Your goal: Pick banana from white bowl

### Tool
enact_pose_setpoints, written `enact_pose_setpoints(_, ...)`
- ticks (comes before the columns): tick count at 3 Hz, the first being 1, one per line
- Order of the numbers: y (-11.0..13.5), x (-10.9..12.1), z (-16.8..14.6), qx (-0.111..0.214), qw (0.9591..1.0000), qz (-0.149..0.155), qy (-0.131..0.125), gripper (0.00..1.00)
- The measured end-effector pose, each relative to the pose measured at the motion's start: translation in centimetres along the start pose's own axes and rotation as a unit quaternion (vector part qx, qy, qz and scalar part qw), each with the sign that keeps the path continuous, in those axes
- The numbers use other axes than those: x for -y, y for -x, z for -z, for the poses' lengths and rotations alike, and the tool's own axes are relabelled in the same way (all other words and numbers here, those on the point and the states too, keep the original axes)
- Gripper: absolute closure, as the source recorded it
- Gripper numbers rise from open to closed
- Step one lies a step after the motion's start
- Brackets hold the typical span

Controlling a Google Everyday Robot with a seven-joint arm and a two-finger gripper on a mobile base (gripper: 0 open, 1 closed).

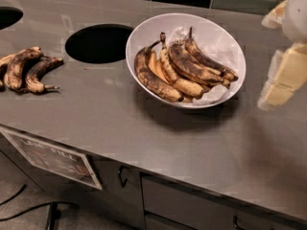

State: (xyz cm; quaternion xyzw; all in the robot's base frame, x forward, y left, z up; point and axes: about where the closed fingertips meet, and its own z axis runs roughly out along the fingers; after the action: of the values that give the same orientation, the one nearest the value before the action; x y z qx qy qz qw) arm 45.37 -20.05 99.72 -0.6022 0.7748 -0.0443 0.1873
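The gripper (pixel 282 78) hung at the far right of the camera view, above the grey table (pixel 158 128). It held nothing, and its jaws were wide apart.

Just to the left of the jaws sat the white bowl (pixel 144 35), near them but not touching. Inside it lay a bunch of old bananas, side by side, with their stems pointing to the back. The banana (pixel 192 65) – the darkest one, nearly all brown-black – lay in the middle of the bowl on top of the yellower ones, on the half closer to the jaws. A bit of white paper (pixel 213 96) poked out under the fruit at the bowl's front edge.

Further left from the jaws, past the bowl, was a round hole (pixel 98 43) in the table. Further left again, well apart from the jaws, three more spotted bananas (pixel 26 71) lay on the table – close together, touching each other.

Below the table's front edge hung a sign (pixel 53 158), far down and left of the jaws.
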Motion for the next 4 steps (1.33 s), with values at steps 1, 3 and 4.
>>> enact_pose_setpoints(1,3.6,1.8,0.3,0.036,0.9992,0.018,-0.005,0.00)
enact_pose_setpoints(3,6.5,2.6,0.3,0.062,0.9966,0.052,0.010,0.00)
enact_pose_setpoints(4,6.9,2.8,0.4,0.063,0.9972,0.039,0.009,0.00)
